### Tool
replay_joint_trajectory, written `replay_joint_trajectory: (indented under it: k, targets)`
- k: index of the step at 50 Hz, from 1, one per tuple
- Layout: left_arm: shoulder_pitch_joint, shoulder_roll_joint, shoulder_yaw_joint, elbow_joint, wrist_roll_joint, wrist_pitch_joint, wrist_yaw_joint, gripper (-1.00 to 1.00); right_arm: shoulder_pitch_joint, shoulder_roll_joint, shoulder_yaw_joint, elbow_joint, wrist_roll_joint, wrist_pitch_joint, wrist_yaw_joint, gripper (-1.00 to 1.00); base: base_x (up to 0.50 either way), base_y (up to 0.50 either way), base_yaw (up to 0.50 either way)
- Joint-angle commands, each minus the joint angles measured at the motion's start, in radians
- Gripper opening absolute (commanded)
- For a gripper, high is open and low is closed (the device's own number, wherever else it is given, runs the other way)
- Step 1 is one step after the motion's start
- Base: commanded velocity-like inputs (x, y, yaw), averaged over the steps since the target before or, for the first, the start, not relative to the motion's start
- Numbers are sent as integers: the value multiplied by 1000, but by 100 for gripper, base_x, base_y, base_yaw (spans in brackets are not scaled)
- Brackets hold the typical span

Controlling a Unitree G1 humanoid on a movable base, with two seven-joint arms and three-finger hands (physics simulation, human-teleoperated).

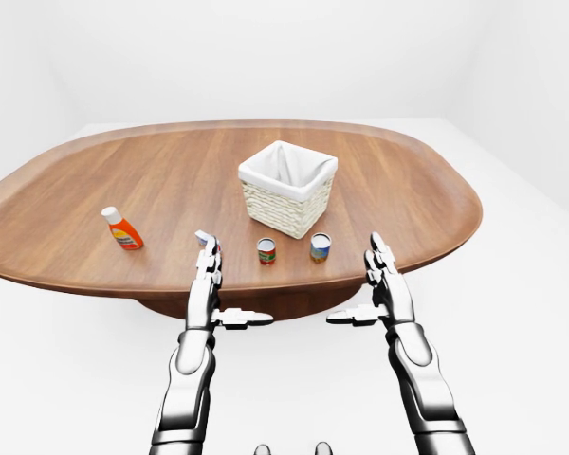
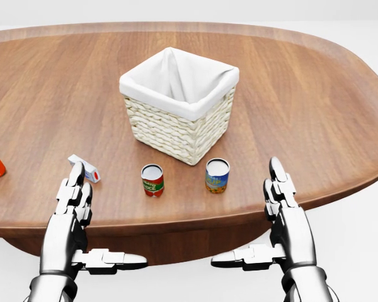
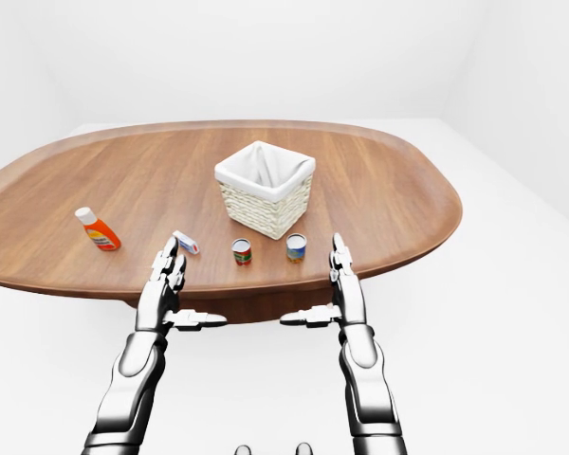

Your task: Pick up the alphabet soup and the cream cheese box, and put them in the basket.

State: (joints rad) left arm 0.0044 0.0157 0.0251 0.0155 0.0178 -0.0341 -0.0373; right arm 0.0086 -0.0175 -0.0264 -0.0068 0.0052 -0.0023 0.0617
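Note:
The alphabet soup, a can with a blue and yellow label, stands upright on the wooden table just below the basket. The cream cheese box, small, white and blue, lies to the left, partly hidden behind my left hand's fingertips. The white-lined wicker basket stands in the middle of the table. My left hand is open and empty at the table's near edge, below the box. My right hand is open and empty at the edge, right of the soup can.
A red-labelled can stands left of the soup can, between my hands. An orange bottle stands on the table's left side. The table is oval with a raised rim on a white floor.

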Motion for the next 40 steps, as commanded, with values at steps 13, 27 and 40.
replay_joint_trajectory:
  k: [13,27,40]
  targets:
    - [-3,2,3,9,-4,-6,-2,100,-41,-8,-89,11,-16,-55,-229,100,0,0,0]
    - [3,0,4,-7,-8,3,1,100,-8,-16,-191,-119,62,-85,-384,100,0,0,0]
    - [-1,2,8,9,-7,10,17,100,33,-31,-435,-239,141,-85,-585,100,0,0,0]
